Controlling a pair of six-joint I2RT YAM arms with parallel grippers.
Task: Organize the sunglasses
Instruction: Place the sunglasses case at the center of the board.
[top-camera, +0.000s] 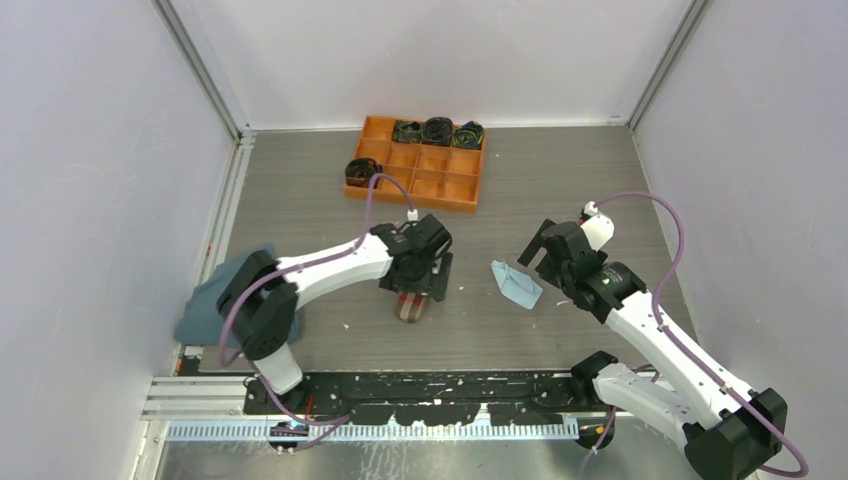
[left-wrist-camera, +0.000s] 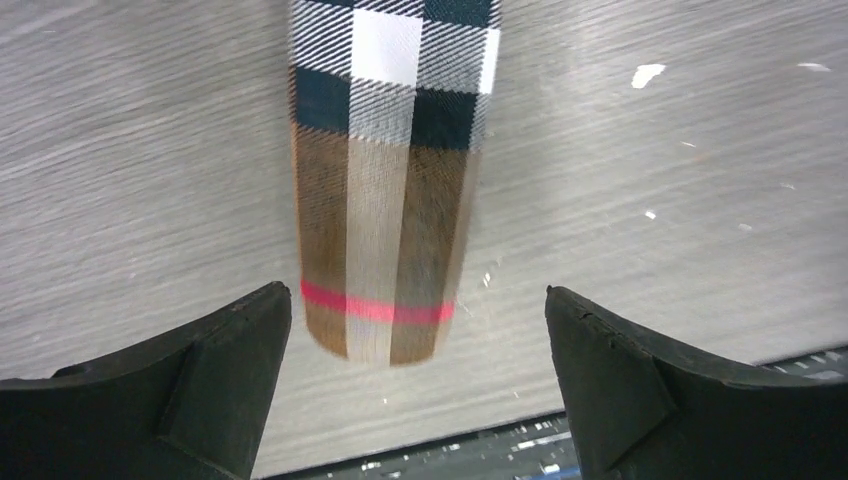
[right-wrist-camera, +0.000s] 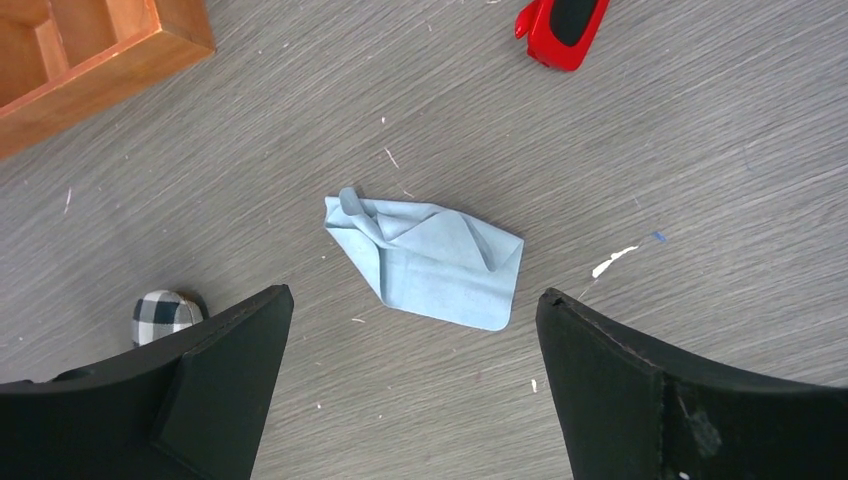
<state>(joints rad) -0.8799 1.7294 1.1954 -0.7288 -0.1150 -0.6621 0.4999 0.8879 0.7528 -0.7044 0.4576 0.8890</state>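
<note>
Sunglasses (right-wrist-camera: 560, 30) with a red frame lie on the grey table (top-camera: 300, 220), cut off by the top edge of my right wrist view, so only one end shows. They sit beyond the light blue cloth (right-wrist-camera: 430, 265) and off to its right, well apart from it and touching nothing I can see.

My right gripper (right-wrist-camera: 415, 292) hangs over that crumpled cloth with its jaws spread wide and nothing between them. The cloth lies flat on the table with one corner folded up.

My left gripper (left-wrist-camera: 415, 291) is also spread wide and holds nothing. It hovers over the near end of the plaid case (left-wrist-camera: 385, 200), which lies lengthwise between my fingers (left-wrist-camera: 215, 360) without touching either one. From my right wrist, the rounded checked end of the case shows just beside my left finger.

An orange wooden tray (top-camera: 415, 197) stands at the far side of the table, well apart from the sunglasses. Three dark rolled bundles (top-camera: 437, 129) fill its back row, and a fourth (top-camera: 360, 172) rests against its left wall, inside it.
</note>
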